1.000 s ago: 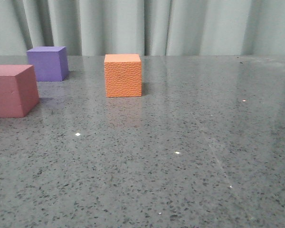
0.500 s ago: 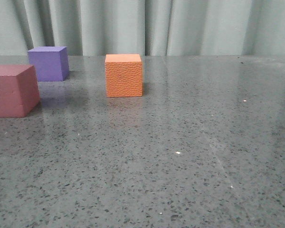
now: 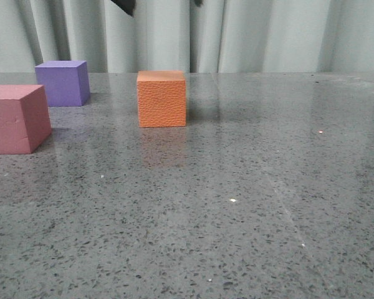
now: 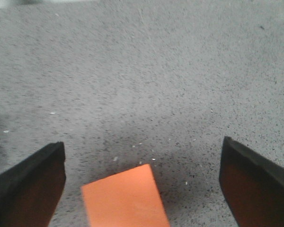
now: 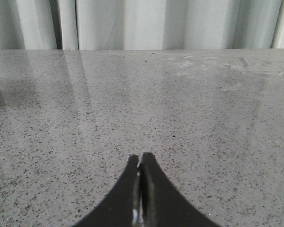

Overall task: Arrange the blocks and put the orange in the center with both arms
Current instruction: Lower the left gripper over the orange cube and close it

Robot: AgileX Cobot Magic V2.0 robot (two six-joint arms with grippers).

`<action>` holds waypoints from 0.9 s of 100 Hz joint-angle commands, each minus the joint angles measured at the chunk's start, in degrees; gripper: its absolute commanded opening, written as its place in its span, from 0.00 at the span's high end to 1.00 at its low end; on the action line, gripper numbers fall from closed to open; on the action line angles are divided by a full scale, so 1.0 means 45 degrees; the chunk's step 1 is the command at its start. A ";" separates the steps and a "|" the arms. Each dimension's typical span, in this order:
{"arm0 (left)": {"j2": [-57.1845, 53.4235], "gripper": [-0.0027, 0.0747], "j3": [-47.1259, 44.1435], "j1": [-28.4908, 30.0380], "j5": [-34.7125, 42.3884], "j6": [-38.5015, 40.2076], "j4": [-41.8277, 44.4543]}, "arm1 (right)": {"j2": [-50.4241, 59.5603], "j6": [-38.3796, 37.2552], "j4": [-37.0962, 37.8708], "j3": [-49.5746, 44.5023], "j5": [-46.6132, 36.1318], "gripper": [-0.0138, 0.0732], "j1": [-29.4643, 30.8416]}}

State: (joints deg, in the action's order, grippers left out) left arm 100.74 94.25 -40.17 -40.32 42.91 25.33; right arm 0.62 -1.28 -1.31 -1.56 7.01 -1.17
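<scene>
The orange cube (image 3: 162,98) with a pebbled face stands on the grey speckled table, mid-left. The purple cube (image 3: 63,82) stands further back to its left. The pink-red cube (image 3: 15,118) is at the left edge, nearer me. My left gripper (image 3: 159,5) hangs open above the orange cube, only its black fingertips (image 3: 126,6) showing at the top edge. In the left wrist view the orange cube's top (image 4: 125,198) lies between the wide-apart fingers (image 4: 31,187). My right gripper (image 5: 140,161) is shut and empty over bare table, out of the front view.
A pale pleated curtain (image 3: 268,34) hangs behind the table's far edge. The table (image 3: 249,205) stretches to the right and front of the cubes.
The left gripper's fingertips have come into the front view at the top edge, above the orange cube. The cubes have not moved.
</scene>
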 commanded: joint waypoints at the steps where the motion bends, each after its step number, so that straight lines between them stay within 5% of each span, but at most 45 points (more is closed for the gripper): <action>1: -0.0267 0.16 0.0659 -0.0135 0.0430 0.0388 0.0340 | 0.0316 0.0076 0.0000 0.0170 -0.1126 0.92 0.0065; 90: 0.0638 0.16 0.0637 -0.0108 -0.0986 0.1846 0.0523 | 0.0316 0.0076 0.0000 0.0170 -0.1126 0.92 0.0065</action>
State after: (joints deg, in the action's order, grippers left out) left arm 106.23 95.04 -40.45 -46.19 50.59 26.17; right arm 0.62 -1.28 -1.31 -1.56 7.01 -1.17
